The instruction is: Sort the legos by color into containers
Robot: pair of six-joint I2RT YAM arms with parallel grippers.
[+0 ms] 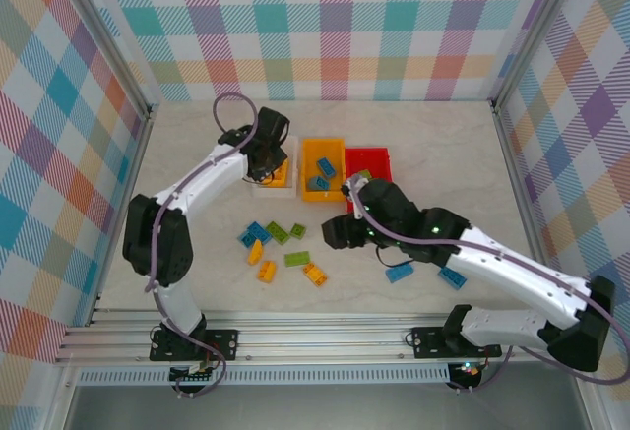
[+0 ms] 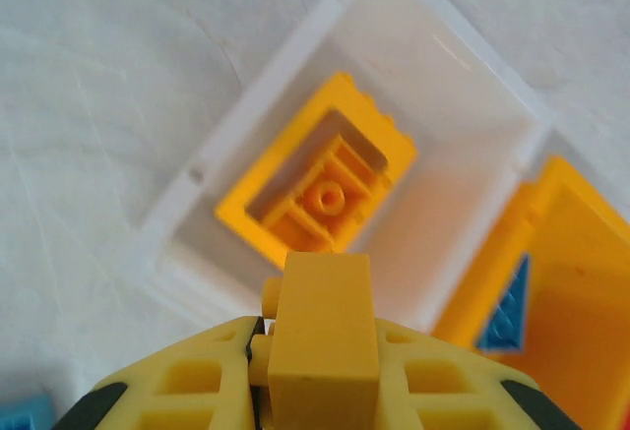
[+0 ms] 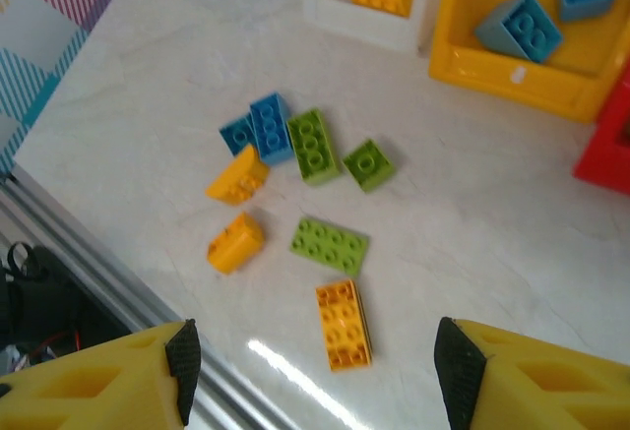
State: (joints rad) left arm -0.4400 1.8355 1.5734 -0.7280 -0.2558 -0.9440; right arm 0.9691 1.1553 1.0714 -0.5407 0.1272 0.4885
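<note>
Clustering near three containers [image 1: 323, 142], eight loose legos [image 3: 330, 245]; left pincer [image 2: 320, 391] grips another.

Left of the white bin [image 1: 276, 192] you have bare table [image 1: 197, 154]; the orange bin [image 1: 335, 190] flanks its right side; loose bricks [image 1: 297, 259] crowd its near side.

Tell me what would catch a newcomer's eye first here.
The left end effector, shut on a small yellow plastic brick, hangs over the white plastic bin that holds a yellow square frame piece. Loose yellow, blue and green plastic bricks lie scattered on the pale marbled tabletop near the open right end effector.
</note>
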